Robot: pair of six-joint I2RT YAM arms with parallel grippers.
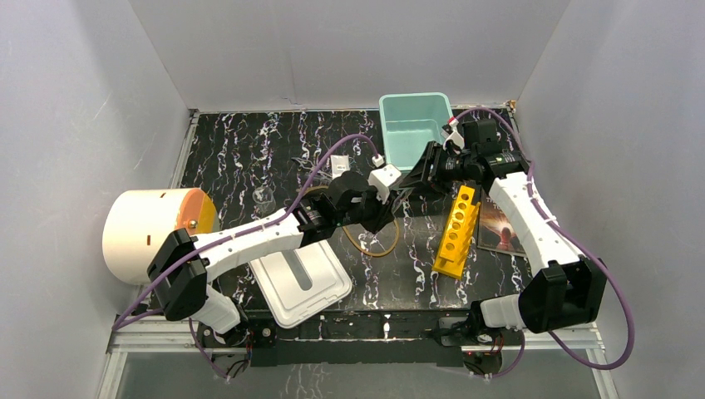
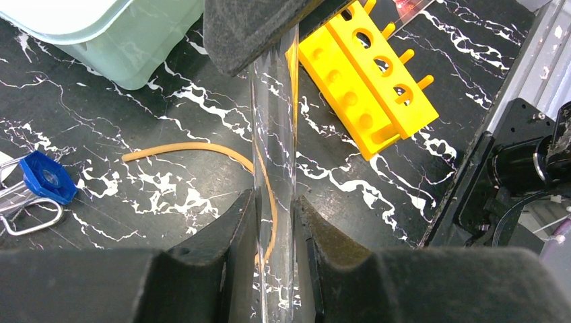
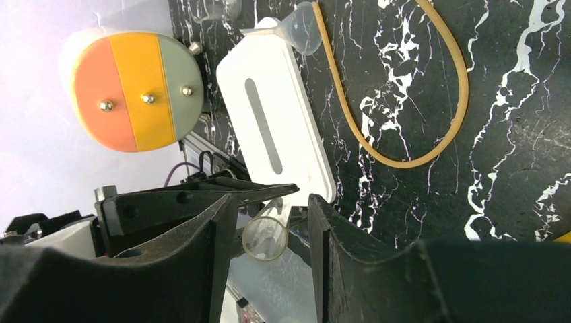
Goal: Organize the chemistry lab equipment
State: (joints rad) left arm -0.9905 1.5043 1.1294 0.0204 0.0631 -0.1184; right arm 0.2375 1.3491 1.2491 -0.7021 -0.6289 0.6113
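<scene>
My left gripper [image 2: 275, 202] is shut on a clear glass test tube [image 2: 275, 134] and holds it above the black marbled table, near the middle [image 1: 391, 204]. My right gripper [image 3: 273, 202] is open, its jaws on either side of the tube's open mouth [image 3: 266, 235] with gaps on both sides; it meets the left gripper in the top view [image 1: 414, 180]. An amber tubing loop [image 1: 374, 238] lies under them. A clear funnel [image 3: 303, 27] lies by the loop. A small blue piece [image 2: 46, 176] with a metal clip, a beaker [image 1: 264, 197] and a white packet [image 1: 341, 166] lie further left.
A yellow tube rack [image 1: 457, 229] lies right of the grippers, beside a dark book [image 1: 501, 230]. A teal bin [image 1: 416, 125] stands at the back. A white lid [image 1: 299, 283] lies near the front. A big cream cylinder [image 1: 154, 233] sits at the left.
</scene>
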